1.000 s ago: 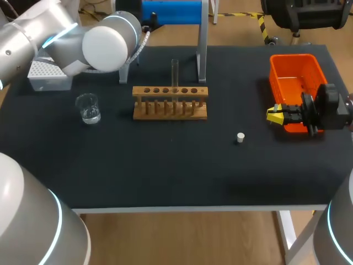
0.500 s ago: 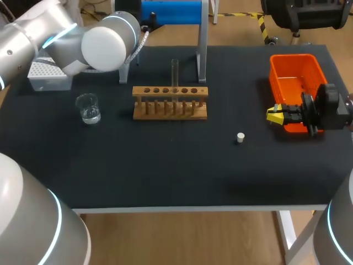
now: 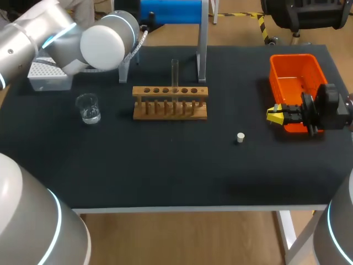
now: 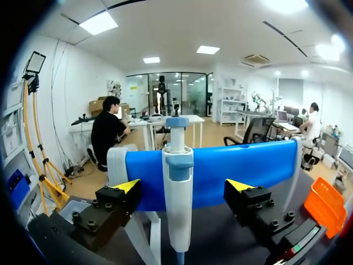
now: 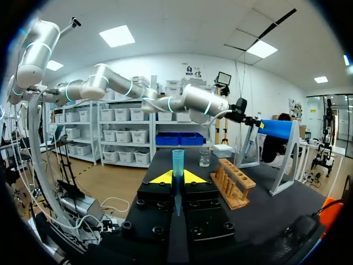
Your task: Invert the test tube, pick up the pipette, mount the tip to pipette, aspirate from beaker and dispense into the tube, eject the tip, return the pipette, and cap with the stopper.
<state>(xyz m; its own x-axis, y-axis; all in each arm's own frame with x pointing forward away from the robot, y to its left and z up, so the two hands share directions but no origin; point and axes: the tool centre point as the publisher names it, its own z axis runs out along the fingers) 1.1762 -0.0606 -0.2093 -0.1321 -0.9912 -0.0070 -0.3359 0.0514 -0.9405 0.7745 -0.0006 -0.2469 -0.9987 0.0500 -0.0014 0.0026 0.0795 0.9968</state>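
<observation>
Left hand fingers apart astride the pipette on its blue stand, not gripping yet, right hand clamped on blue tip, test tube upright in rack, stopper on bench, so tip mounting onward looks undone.

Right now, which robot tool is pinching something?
The right tool: it pinches a blue pipette tip. The left tool stands open around the pipette.

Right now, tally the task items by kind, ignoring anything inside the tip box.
test tube: 1
beaker: 1
stopper: 1
pipette: 1
pipette tip: 1
wooden rack: 1
tip box: 1
orange bin: 1
blue stand: 1
Total: 9
</observation>
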